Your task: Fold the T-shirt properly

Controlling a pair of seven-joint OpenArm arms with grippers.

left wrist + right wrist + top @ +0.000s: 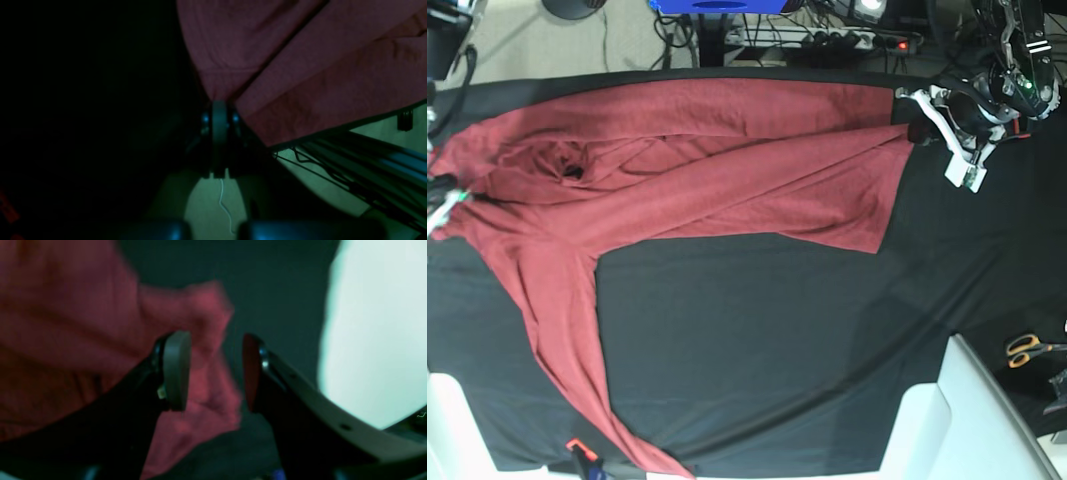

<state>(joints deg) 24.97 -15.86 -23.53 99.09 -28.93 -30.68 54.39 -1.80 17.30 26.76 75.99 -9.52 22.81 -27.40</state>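
Note:
The brick-red T-shirt [677,180] lies spread across the black table covering [777,330], one long sleeve [567,340] trailing toward the front edge. At the back right, my left gripper [919,128] holds the shirt's corner. In the left wrist view its jaws [218,105] are shut on a pinch of the fabric [300,73]. My right gripper [439,205] is at the shirt's far left edge. In the right wrist view it [213,371] stands open, with blurred red cloth [66,323] lying loose between and behind the fingers [176,370].
Orange-handled scissors [1027,348] lie at the right edge. White panels stand at the front right [967,420] and front left [452,430]. A power strip and cables [827,40] run behind the table. A small orange and black object [577,455] sits at the front edge.

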